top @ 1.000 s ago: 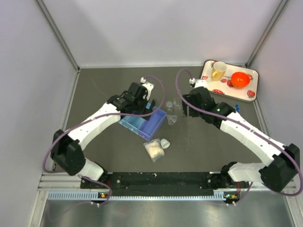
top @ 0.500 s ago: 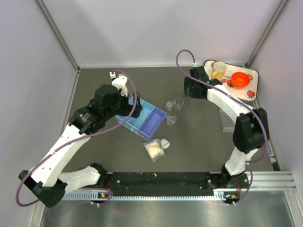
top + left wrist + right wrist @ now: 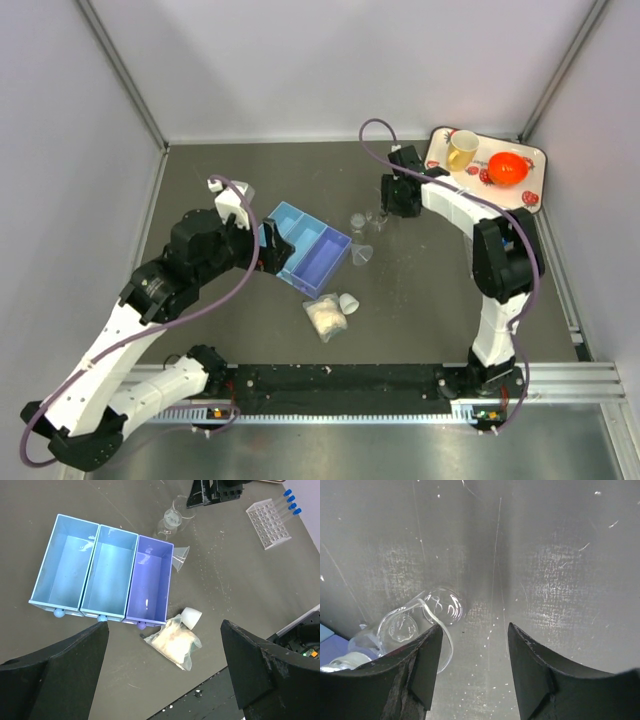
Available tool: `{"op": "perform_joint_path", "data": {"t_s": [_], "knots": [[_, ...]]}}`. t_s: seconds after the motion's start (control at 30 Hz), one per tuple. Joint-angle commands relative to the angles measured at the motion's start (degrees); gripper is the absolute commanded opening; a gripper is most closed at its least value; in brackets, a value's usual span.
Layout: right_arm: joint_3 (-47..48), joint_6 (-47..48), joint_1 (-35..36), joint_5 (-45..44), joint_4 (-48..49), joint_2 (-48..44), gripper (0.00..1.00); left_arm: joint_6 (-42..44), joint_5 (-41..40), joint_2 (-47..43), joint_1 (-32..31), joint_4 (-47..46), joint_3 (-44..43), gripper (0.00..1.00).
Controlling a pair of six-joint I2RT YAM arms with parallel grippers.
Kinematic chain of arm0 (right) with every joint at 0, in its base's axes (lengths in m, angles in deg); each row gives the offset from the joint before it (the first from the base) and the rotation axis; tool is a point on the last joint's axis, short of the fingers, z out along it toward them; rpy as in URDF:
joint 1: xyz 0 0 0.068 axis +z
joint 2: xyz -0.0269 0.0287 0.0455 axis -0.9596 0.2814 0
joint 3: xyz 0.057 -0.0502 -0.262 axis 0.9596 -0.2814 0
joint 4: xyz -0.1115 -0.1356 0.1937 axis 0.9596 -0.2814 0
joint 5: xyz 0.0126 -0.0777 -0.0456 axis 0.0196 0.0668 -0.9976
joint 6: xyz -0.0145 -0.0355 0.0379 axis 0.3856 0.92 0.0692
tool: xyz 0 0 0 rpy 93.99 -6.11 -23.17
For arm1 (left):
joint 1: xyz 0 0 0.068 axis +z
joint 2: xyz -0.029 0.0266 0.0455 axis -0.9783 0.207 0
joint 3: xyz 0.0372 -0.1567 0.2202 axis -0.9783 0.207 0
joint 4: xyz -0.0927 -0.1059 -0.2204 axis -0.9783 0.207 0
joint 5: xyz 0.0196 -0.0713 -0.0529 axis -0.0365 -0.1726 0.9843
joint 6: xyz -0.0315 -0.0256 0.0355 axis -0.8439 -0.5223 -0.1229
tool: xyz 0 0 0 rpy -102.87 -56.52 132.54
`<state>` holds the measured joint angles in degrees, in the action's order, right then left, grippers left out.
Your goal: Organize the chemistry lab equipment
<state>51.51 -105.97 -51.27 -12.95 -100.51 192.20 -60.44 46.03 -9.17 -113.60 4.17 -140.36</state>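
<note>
The blue three-compartment tray [image 3: 318, 255] lies mid-table and is empty in the left wrist view [image 3: 100, 567]. Two tiny clear beakers [image 3: 366, 218] stand behind it, and a clear funnel [image 3: 362, 255] lies at its right end. A bag of white material [image 3: 325, 318] and a small white cup [image 3: 348, 302] lie in front. My left gripper [image 3: 268, 250] is open and empty, high above the left end of the blue tray. My right gripper [image 3: 392, 208] is open just right of the beakers [image 3: 440, 605], with nothing between its fingers. The tube rack [image 3: 269, 525] holds blue-capped tubes [image 3: 290, 500]; the right arm hides it in the top view.
A white strawberry-patterned tray [image 3: 530, 180] at the back right corner carries a yellow mug [image 3: 462, 150] and an orange bowl [image 3: 508, 168]. Grey walls close in the table on three sides. The black base rail [image 3: 340, 380] runs along the near edge.
My left arm has risen and shifted a little to the left, uncovering more of the blue tray. My right arm has come down toward the table beside the beakers.
</note>
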Motion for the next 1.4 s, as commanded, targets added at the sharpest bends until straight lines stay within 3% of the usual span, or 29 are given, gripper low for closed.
{"op": "perform_joint_path", "data": {"t_s": [0.0,0.1,0.2,0.23,0.33,0.6,0.8,1.07,1.37], "knots": [[4.1,-0.5,0.9,0.6,0.8,2.4,0.54,0.3,0.3,0.5,0.2,-2.5,1.3,0.99],[4.9,-0.5,1.1,0.5,0.7,4.3,0.5,0.8,0.3,1.0,0.2,-2.8,1.9,0.99],[5.7,-0.7,1.2,0.3,0.5,5.4,0.3,1.2,0.3,0.9,0.2,-3.3,2.6,0.99],[5.9,-0.7,1.2,0.2,0.6,5.6,0.17,1.5,0.3,1.1,0.2,-3.5,2.7,0.99],[6.8,-0.7,1.2,-0.8,-0.2,6.0,0.0,1.7,0.3,1.8,0.2,-3.5,2.8,0.99],[9.9,4.1,4.1,-11.5,-5.1,-1.8,0.0,1.7,1.5,2.0,0.2,-3.9,3.2,0.99],[12.9,11.0,12.8,-19.9,-8.6,-9.6,0.0,1.7,2.1,1.7,0.2,-3.9,3.8,0.99],[8.4,16.5,20.3,-8.8,-9.2,-17.4,0.0,2.2,1.3,0.2,0.2,-3.0,4.1,0.99],[4.3,22.3,24.6,7.9,-5.4,-15.5,0.0,2.5,1.1,-2.8,0.2,-1.3,3.4,0.99]]}}
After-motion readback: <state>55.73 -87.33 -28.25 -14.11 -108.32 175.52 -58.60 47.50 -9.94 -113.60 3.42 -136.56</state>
